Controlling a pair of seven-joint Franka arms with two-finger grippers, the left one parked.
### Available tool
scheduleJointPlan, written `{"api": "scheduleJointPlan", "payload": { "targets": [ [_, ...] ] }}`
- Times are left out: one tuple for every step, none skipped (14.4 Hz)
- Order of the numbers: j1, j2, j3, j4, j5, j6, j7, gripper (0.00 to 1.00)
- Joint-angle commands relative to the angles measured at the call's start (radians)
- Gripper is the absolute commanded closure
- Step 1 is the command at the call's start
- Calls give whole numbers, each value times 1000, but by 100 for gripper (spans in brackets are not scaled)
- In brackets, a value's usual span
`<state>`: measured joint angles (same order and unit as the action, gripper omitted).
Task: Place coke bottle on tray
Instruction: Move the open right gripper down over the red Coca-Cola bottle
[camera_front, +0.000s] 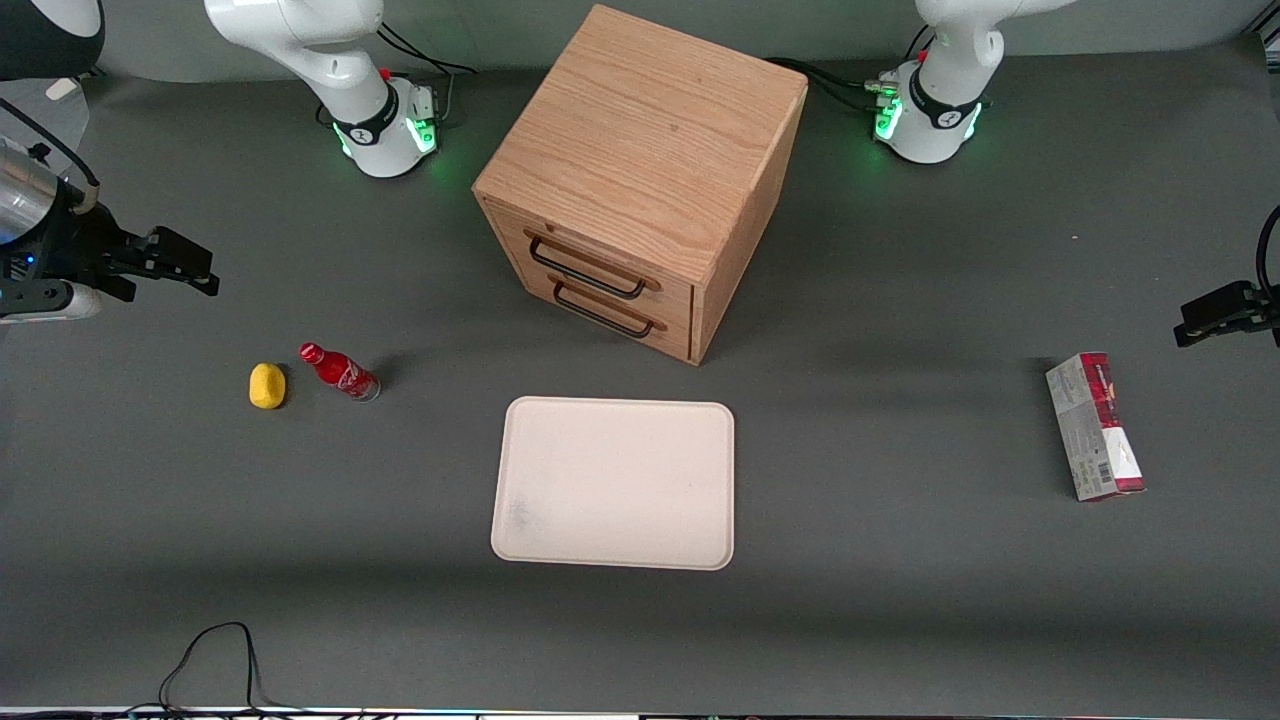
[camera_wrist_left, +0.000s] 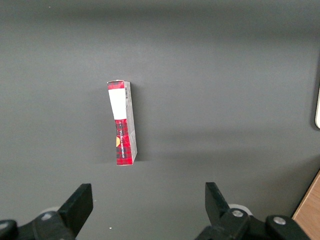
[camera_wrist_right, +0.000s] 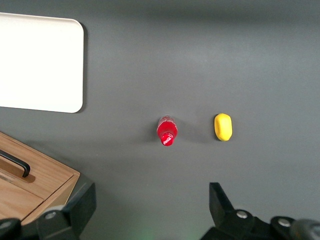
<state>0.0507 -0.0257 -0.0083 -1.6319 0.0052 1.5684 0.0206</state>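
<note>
The coke bottle (camera_front: 340, 372) is small and red with a red cap. It stands upright on the grey table toward the working arm's end. The right wrist view shows it from above (camera_wrist_right: 167, 131). The tray (camera_front: 615, 485) is cream, flat and bare. It lies in front of the wooden cabinet, nearer the front camera, and a corner of it shows in the right wrist view (camera_wrist_right: 40, 62). My right gripper (camera_front: 200, 272) hangs well above the table, farther from the front camera than the bottle. It is open and empty in the right wrist view (camera_wrist_right: 150, 202).
A yellow lemon-like lump (camera_front: 267, 386) lies beside the bottle (camera_wrist_right: 223, 127). A wooden two-drawer cabinet (camera_front: 640, 180) stands mid-table, its drawers shut. A red-and-grey carton (camera_front: 1095, 425) lies toward the parked arm's end (camera_wrist_left: 122, 125). A black cable (camera_front: 215, 655) loops at the table's near edge.
</note>
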Motion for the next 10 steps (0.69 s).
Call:
{"api": "scheduleJointPlan", "payload": {
  "targets": [
    [-11, 15, 4, 27, 27, -22, -24, 0],
    [-11, 15, 4, 23, 25, -21, -25, 0],
    [-11, 18, 4, 20, 24, -18, -27, 0],
    [-11, 18, 2, 6, 24, -18, -30, 0],
    [-11, 18, 2, -31, 22, -7, -30, 0],
    [-11, 18, 2, -80, 24, 33, -28, 0],
    [-12, 16, -2, -153, 25, 106, -28, 0],
    [-11, 15, -10, -228, 27, 192, -30, 0],
    [-11, 15, -12, -306, 35, 285, -30, 0],
    [-11, 15, -12, -383, 42, 386, -30, 0]
  ]
}}
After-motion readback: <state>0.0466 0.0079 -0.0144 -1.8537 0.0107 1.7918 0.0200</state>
